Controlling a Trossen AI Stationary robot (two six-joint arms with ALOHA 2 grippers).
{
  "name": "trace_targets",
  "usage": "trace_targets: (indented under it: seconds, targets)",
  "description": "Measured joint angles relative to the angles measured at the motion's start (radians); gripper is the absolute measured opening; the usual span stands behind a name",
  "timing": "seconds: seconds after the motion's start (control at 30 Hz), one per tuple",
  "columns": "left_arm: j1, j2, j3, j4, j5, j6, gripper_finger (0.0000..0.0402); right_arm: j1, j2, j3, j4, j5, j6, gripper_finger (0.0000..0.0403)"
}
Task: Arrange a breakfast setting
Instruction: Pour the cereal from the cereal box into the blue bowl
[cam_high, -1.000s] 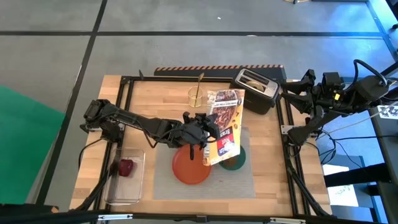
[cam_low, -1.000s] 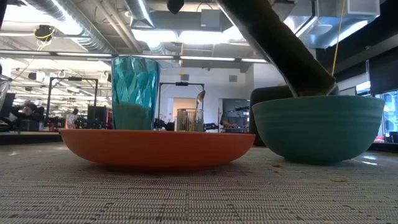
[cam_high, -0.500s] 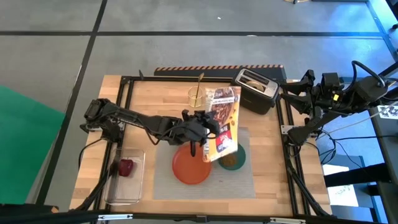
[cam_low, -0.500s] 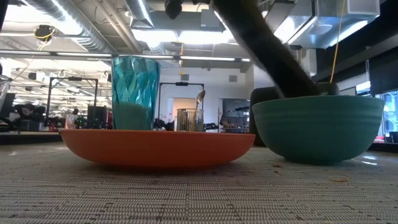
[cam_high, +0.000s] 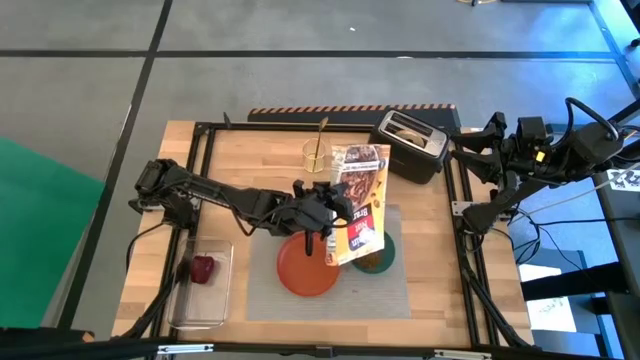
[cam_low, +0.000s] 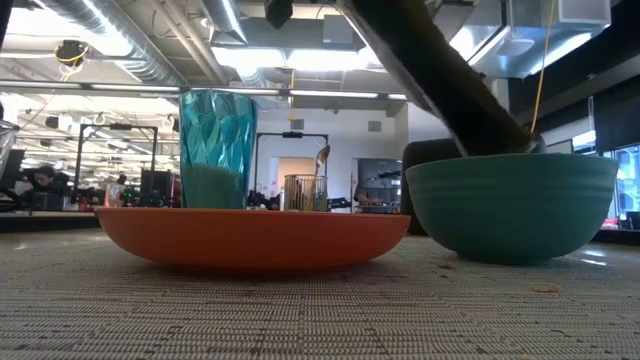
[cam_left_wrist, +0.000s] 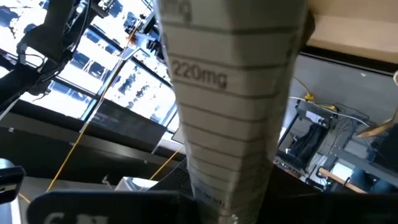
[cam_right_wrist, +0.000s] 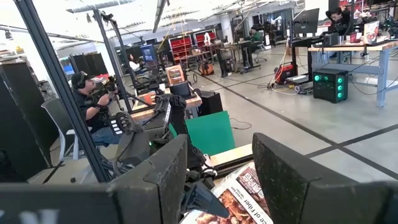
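Red fruit (cam_high: 203, 268) is seen in a clear tray (cam_high: 200, 312) at table's left edge. Left gripper (cam_high: 325, 208) is clenched on cereal box (cam_high: 360, 203), tipped over teal bowl (cam_high: 378, 262) w/ brown cereal; orange plate (cam_high: 303, 270) just beside, both on grey placemat (cam_high: 390, 295). Right gripper (cam_high: 478, 137) is parked off table's right edge, fingers apart, nothing held.

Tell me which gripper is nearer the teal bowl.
Left. The left gripper holds the cereal box tilted over the teal bowl; the right gripper waits off the table's far right edge.
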Motion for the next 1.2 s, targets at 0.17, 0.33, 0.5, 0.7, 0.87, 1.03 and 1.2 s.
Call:
trace_targets:
  seconds: [0.17, 0.33, 0.5, 0.7, 0.87, 1.03, 1.2]
  targets:
    - [0.006, 0.000, 0.000, -0.003, -0.004, -0.032, 0.0062, 0.000, 0.000, 0.000, 0.000, 0.000, 0.000, 0.0173]
    - [0.015, 0.000, 0.000, -0.009, -0.015, -0.011, 0.0062, 0.000, 0.000, 0.000, 0.000, 0.000, 0.000, 0.0173]
    - [-0.004, 0.000, 0.000, 0.005, 0.007, -0.003, 0.0062, 0.000, 0.000, 0.000, 0.000, 0.000, 0.000, 0.0173]
    - [0.011, 0.000, 0.000, 0.005, -0.009, 0.000, 0.0062, 0.000, 0.000, 0.000, 0.000, 0.000, 0.002, 0.0173]
    - [0.008, 0.000, 0.000, 0.006, 0.002, 0.011, 0.0062, 0.000, 0.000, 0.000, -0.003, 0.000, 0.011, 0.0173]
    - [0.002, 0.000, 0.000, 0.006, 0.008, 0.019, 0.0062, 0.000, 0.000, 0.000, -0.009, 0.000, 0.018, 0.0173]
    - [-0.002, 0.000, 0.000, -0.003, 0.013, -0.002, 0.0062, 0.000, 0.000, 0.000, -0.026, -0.001, 0.021, 0.0173]
